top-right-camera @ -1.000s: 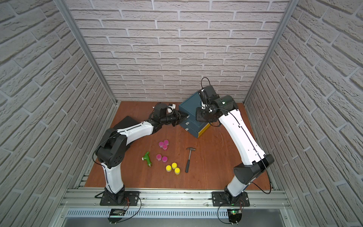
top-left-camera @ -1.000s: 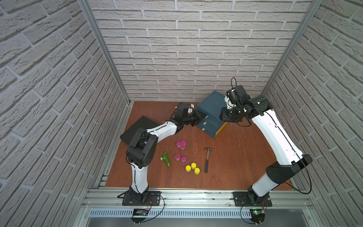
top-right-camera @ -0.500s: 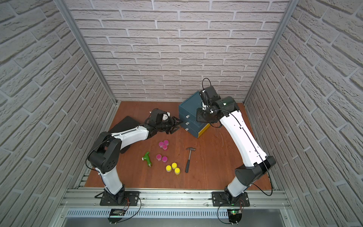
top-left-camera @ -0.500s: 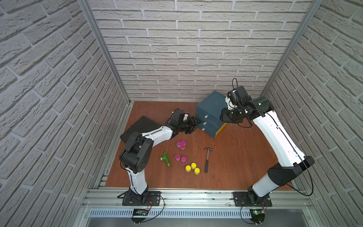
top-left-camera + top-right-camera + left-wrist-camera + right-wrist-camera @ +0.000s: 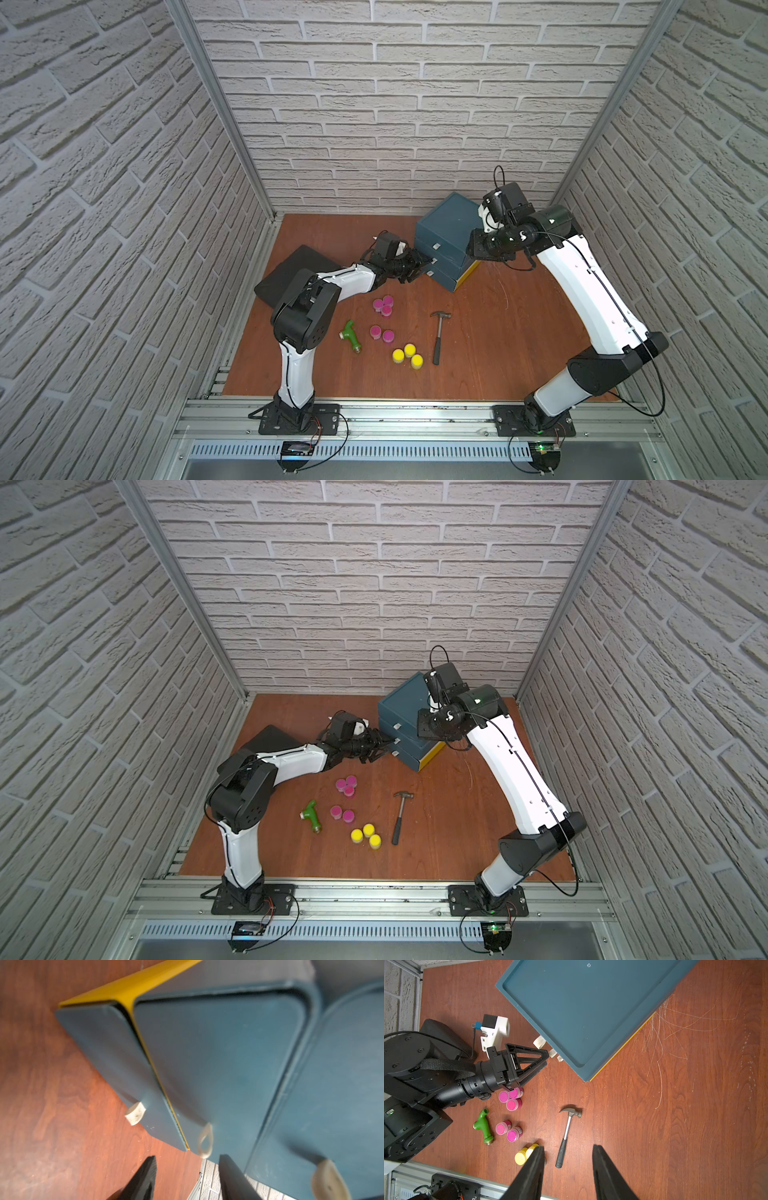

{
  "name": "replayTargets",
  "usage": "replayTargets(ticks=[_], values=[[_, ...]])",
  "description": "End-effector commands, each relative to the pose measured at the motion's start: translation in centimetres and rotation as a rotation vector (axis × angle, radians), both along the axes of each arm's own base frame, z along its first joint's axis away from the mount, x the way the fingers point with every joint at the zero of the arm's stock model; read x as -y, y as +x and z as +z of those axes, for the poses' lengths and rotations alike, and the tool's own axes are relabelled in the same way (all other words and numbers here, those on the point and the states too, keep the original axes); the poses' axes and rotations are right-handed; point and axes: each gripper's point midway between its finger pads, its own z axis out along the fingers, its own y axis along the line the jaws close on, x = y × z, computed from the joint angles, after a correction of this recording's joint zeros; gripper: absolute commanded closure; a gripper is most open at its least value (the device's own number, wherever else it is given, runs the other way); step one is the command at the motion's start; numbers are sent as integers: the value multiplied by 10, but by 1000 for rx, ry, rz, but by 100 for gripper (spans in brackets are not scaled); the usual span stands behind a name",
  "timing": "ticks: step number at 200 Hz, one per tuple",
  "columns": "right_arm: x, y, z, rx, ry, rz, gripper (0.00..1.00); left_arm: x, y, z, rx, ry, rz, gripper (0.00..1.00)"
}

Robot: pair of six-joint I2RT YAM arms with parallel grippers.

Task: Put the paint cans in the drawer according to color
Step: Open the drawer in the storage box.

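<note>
1. Paint cans in sight number eight, all standing on the reddish-brown wooden tabletop [image 5: 519, 332] near centre frame in both top views. Five are magenta paint cans [image 5: 387, 310], squat round pots, in a cluster of three with a pair below it. Three are yellow paint cans [image 5: 410, 350], lower still.
2. No blue can is visible. Whether any lies inside a drawer cannot be told.
3. The dark teal three-drawer cabinet [image 5: 446, 226], with a yellow base edge, sits above and right of the cans, skewed to the table edges. All three drawer fronts appear pushed in.
4. Assessment: none of the magenta or yellow cans is sorted yet. The step in hand looks like opening the middle drawer.
5. Orientation: every visible can is upright, lid up, its axis vertical. The cabinet's fronts face the lower left of the top views, so the drawers would slide out along that diagonal.
6. The left gripper [image 5: 188, 1157] has its jaws apart, lined up just short of the middle drawer's pale looped pull [image 5: 205, 1140] and not closed on it.
7. The right gripper [image 5: 568, 1147] has its jaws apart and empty, and is held above the cabinet's right end.
8. A green plastic pipe fitting [image 5: 351, 336] and a steel claw hammer [image 5: 438, 336] flank the cans.
</note>
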Motion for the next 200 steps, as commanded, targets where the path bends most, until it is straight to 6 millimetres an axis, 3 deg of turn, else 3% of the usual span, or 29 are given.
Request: replayTargets(ticks=[1, 78, 101, 125, 200], values=[[2, -1, 9, 35, 25, -8, 56, 12, 8, 16, 62, -40, -12, 49], [1, -1, 10, 39, 31, -7, 56, 20, 19, 8, 61, -32, -12, 64], [1, -2, 10, 39, 32, -8, 56, 23, 22, 8, 66, -29, -17, 75], [2, -2, 10, 39, 30, -9, 56, 21, 21, 6, 66, -16, -11, 100], [-1, 1, 9, 39, 38, -4, 56, -3, -6, 3, 39, 17, -17, 100]])
